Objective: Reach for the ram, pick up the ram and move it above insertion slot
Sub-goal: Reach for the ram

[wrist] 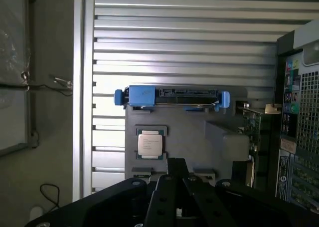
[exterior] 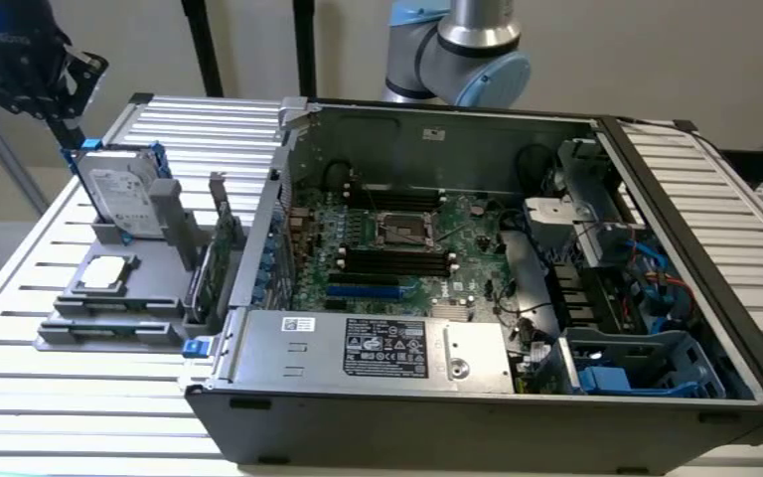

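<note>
While gripper (wrist: 177, 163), jaws together and empty, hung above grey holder (exterior: 147, 286), ram (exterior: 106, 328), apparently in holder's front slot, lay ungrasped; lift, transfer outstanding.

Universal Robots arm (exterior: 468, 45) stretched toward the exterior view's left, gripper (wrist: 177, 163) closed.
In the exterior view the arm shows at the top edge as an upright silver tube above a joint with light-blue caps. Its wrist end (exterior: 17, 55), dark and blue-tinged, hangs in that view's upper left corner, well apart from the joint. In the wrist view the gripper points away from the camera. Black linkage bars with small bolts run in from both sides and converge on two narrow black fingers (wrist: 172, 173). The fingertips are pressed together, so the jaws are fully closed.
</note>
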